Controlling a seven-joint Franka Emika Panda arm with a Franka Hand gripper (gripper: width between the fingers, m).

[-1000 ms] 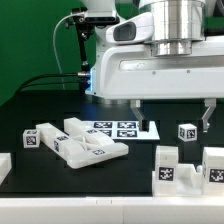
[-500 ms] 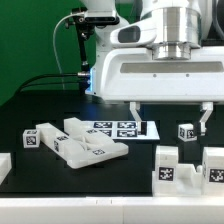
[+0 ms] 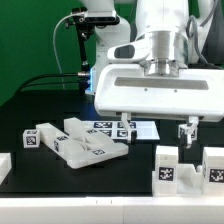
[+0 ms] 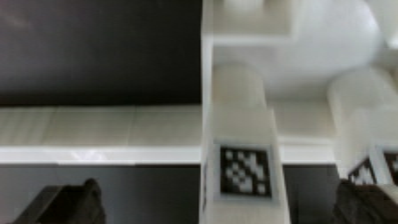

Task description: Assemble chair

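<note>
White chunky plastic chair parts (image 3: 78, 133), each bearing small black-and-white tags, lie spread over the black tabletop (image 3: 45, 112). A flat white panel piece (image 3: 95, 150) sits toward the exterior view's left, with a small white tagged cube (image 3: 32, 138) just beside it. Two upright white tagged blocks (image 3: 168, 168) (one at the very edge of the picture) stand toward the right front. The arm's two-finger gripper (image 3: 156, 133) hangs low over the table behind them, its dark fingers (image 3: 123, 128) spread wide apart and clamping nothing. The thin white marker board (image 3: 144, 130) lies behind it. In the wrist view, a white tagged upright post (image 4: 244, 120) shows close up.
</note>
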